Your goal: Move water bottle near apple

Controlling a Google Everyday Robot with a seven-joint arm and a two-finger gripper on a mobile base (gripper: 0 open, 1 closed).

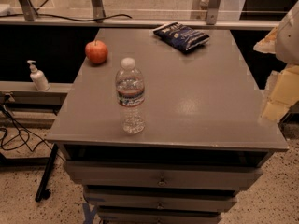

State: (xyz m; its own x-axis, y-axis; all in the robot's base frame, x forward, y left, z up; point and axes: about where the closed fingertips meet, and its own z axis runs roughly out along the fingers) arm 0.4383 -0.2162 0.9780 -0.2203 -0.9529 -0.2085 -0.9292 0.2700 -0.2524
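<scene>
The water bottle [130, 96] stands upright near the front left of the grey cabinet top [196, 92]; it is clear ribbed plastic with a white cap and a blue-red-white label band. The apple [96, 52] is red-orange with a short stem and sits at the far left edge of the top, behind the bottle and a little to its left. My gripper [279, 90] is a pale shape at the right edge of the view, beside the cabinet's right side, far from the bottle and holding nothing that I can see.
A dark blue chip bag [181, 36] lies at the back of the top. A small white pump dispenser [38, 76] stands on a low ledge to the left. Cables [14, 134] trail on the floor at left. Drawers [161, 178] are below the top.
</scene>
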